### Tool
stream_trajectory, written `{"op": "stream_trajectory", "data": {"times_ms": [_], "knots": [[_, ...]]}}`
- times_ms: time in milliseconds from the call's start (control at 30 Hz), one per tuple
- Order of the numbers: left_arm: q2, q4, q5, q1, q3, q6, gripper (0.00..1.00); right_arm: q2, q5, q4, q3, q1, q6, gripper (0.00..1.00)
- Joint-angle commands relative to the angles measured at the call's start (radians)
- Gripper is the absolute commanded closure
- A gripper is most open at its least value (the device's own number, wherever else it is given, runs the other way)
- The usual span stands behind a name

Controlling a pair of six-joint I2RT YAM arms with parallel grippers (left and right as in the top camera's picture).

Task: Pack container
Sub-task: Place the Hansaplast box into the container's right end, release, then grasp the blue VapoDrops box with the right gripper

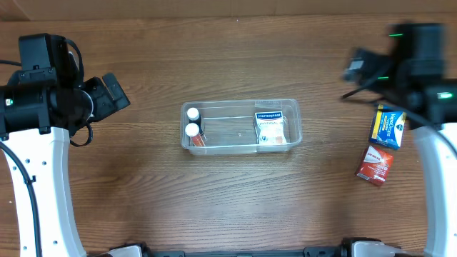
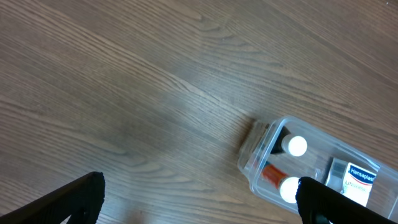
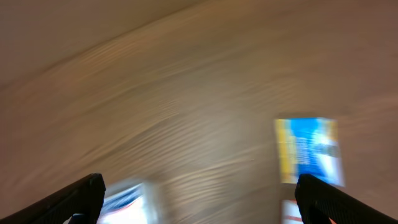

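Clear container sits mid-counter: two white-capped bottles at its left end, Hansaplast box at its right. Both spread wide, empty: left end effector, right end effector. Right wrist view motion-blurred. Blue-yellow box partly under right arm.

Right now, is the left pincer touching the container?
Apart. Overhead shows bare table between the left pincer and the container.

"hansaplast" on the blue-white box
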Motion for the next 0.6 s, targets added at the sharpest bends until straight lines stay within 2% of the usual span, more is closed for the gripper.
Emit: {"op": "stream_trajectory", "data": {"times_ms": [0,100,200,367,567], "knots": [[-0.009,0.002,0.01,0.002,-0.006,0.016,0.0,0.096,-0.066,0.002,-0.006,-0.198,-0.063,0.0],[-0.009,0.0,0.01,0.002,-0.006,0.016,0.0,0.245,-0.066,0.017,-0.006,-0.311,-0.174,0.0],[-0.009,0.0,0.011,0.002,-0.006,0.016,0.0,0.406,-0.067,0.027,-0.006,-0.356,-0.187,0.0],[-0.009,-0.004,0.011,0.002,-0.006,0.015,0.0,0.622,-0.066,0.063,-0.006,-0.368,-0.188,0.0],[-0.009,-0.004,0.011,0.002,-0.006,0.015,0.0,0.752,-0.069,0.085,-0.019,-0.368,-0.187,0.0]]}}
